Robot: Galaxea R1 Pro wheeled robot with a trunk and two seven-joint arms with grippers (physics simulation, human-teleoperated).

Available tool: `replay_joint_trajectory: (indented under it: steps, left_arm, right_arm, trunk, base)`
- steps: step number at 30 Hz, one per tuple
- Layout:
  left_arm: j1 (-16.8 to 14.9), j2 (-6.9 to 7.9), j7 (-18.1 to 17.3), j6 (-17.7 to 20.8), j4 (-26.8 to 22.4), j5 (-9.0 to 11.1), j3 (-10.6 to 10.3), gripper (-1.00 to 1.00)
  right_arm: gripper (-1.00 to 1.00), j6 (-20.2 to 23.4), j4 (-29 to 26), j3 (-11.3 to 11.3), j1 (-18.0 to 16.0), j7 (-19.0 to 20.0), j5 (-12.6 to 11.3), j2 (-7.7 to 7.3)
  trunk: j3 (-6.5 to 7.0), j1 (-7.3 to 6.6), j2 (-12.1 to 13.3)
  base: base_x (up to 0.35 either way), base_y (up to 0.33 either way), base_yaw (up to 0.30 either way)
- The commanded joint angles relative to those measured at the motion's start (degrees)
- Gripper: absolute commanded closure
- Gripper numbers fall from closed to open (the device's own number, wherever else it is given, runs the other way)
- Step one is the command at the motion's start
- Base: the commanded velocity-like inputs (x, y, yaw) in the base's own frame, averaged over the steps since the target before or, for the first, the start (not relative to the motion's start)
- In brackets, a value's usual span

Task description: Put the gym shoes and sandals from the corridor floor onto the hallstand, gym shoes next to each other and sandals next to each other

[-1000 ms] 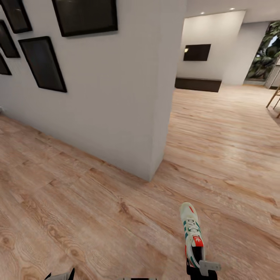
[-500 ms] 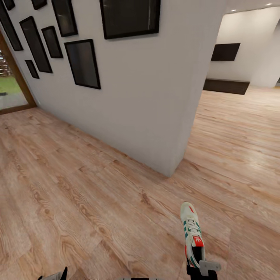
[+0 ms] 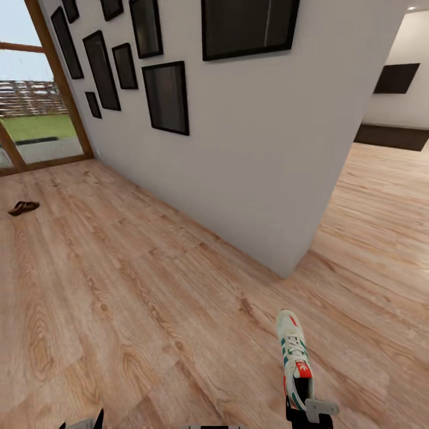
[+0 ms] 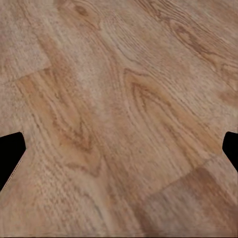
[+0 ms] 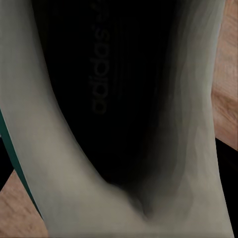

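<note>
The right gripper (image 3: 307,411) is clamped on the heel of a gym shoe (image 3: 293,357), held toe-forward above the floor (image 3: 149,310): cream, green stripes, red tongue label. The right wrist view adds its dark printed insole (image 5: 106,84). The left gripper's (image 4: 119,148) tips stand wide apart, empty. A sandal (image 3: 24,207) lies far left.

Even, bright, shadowless light fills the head view, with daylight coming through the window (image 3: 33,107) well off to the left of the right gripper (image 3: 305,411). The floor (image 3: 149,286) carries a soft sheen and the wall (image 3: 256,167) shades slightly toward its corner. Straight lines bow near the edges, a wide-lens stretch. The left wrist view is sharp but flat. In the right wrist view the gym shoe (image 5: 124,99) just ahead of the gripper is dim, its opening nearly black, soft-edged.
</note>
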Motion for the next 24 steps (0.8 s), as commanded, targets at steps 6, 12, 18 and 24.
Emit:
replay_joint_trajectory:
  steps: [6,12,18,24]
  left_arm:
    - [-0.07,-0.07,-0.12,-0.16,0.06,-3.13,0.6,-1.0]
    - [-0.07,-0.08,-0.11,-0.16,-0.02,-3.34,0.62,-1.0]
    - [-0.07,-0.06,-0.11,-0.22,0.04,-3.2,0.69,-1.0]
    - [-0.07,-0.08,-0.07,-0.24,0.06,-2.97,0.7,-1.0]
  right_arm:
    - [1.0,-0.1,0.01,-0.32,-0.02,-0.28,0.61,0.03]
    - [1.0,-0.09,0.01,-0.32,-0.02,-0.27,0.61,0.03]
    - [1.0,-0.1,0.01,-0.32,-0.02,-0.28,0.61,0.03]
    - [1.0,-0.08,0.01,-0.32,-0.02,-0.26,0.61,0.03]
  trunk:
    - [-0.04,-0.01,-0.02]
    - [0.08,-0.01,-0.02]
    - [0.37,-0.01,-0.02]
    - [0.72,-0.01,-0.02]
  base:
    - [0.0,0.0,0.279]
    - [0.0,0.0,0.276]
    - [0.001,0.0,0.243]
    - [0.141,0.0,0.222]
